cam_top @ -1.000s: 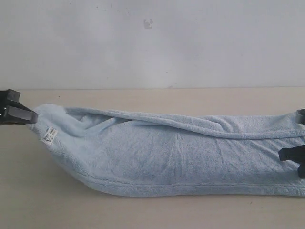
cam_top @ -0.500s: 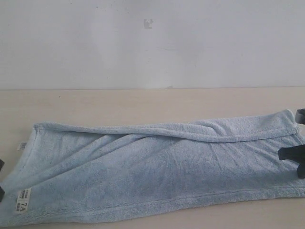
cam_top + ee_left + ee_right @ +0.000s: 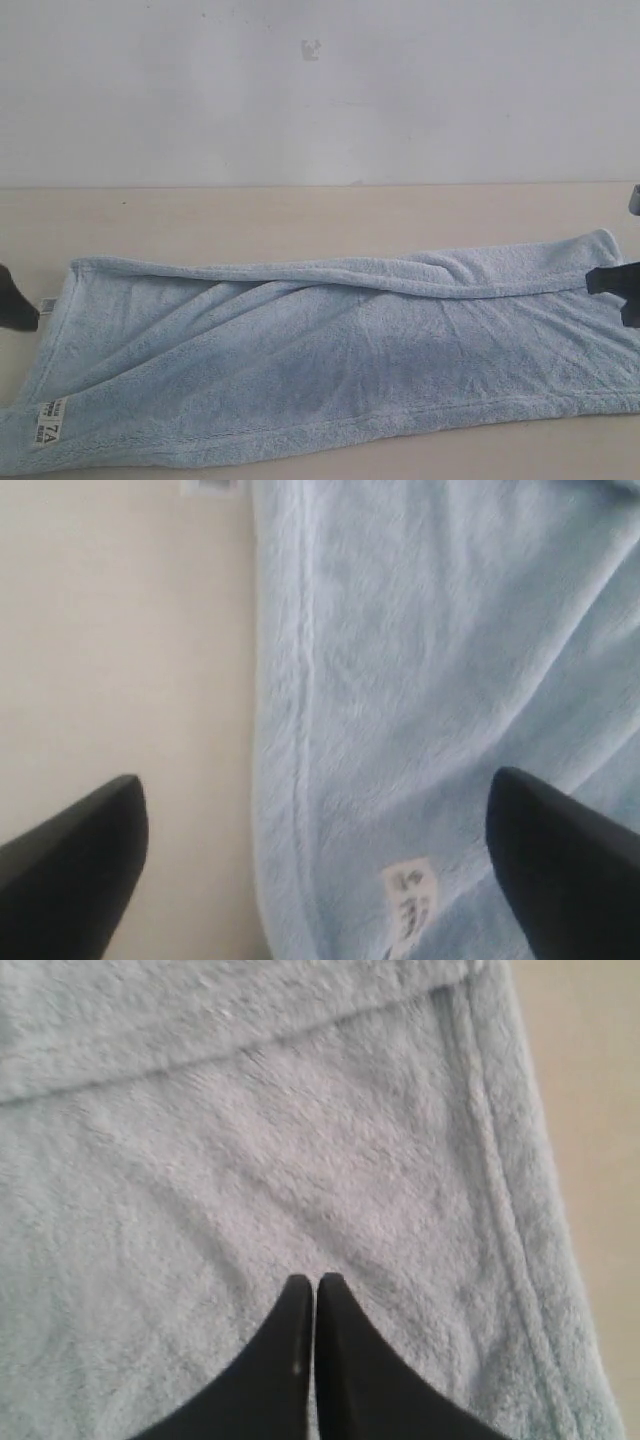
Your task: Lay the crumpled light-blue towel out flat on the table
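Since a moment ago the left gripper [image 3: 315, 785] has let go: its wrist view shows fingers spread wide, empty, over the hem of the towel [image 3: 330, 380] by the white label [image 3: 50, 436]. The towel lies lengthwise on the table [image 3: 300, 220], one fold ridge along it. At its other end the right gripper [image 3: 315, 1285] is pinched closed above the fleece.
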Controlling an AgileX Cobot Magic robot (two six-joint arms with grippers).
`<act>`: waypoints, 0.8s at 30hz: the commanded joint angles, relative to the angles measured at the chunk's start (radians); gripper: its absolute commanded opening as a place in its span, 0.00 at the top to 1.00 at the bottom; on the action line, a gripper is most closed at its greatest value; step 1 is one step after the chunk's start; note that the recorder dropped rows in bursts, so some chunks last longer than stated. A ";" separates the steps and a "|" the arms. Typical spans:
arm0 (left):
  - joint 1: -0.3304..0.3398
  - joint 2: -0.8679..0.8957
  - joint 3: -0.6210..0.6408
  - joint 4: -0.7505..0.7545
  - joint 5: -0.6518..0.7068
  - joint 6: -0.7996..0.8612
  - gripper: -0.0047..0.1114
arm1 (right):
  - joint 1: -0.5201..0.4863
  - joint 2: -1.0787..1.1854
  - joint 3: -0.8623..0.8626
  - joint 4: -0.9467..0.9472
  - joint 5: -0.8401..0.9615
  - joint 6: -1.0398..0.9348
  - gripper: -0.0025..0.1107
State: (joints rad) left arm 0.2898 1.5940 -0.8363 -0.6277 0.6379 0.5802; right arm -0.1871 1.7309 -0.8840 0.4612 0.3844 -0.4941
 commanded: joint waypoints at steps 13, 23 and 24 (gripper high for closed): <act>-0.093 0.194 -0.235 -0.138 -0.008 0.087 0.27 | 0.088 0.123 -0.258 -0.019 0.109 -0.066 0.97; -0.093 0.220 -0.244 -0.138 -0.040 0.095 0.27 | -0.028 0.182 -0.305 -0.104 0.011 0.099 0.96; -0.093 0.220 -0.244 -0.138 -0.040 0.095 0.27 | -0.032 0.210 -0.342 -0.106 0.037 0.096 0.96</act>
State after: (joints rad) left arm 0.2019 1.8118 -1.0754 -0.7614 0.6088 0.6694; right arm -0.2065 1.9115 -1.1832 0.3658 0.4026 -0.3987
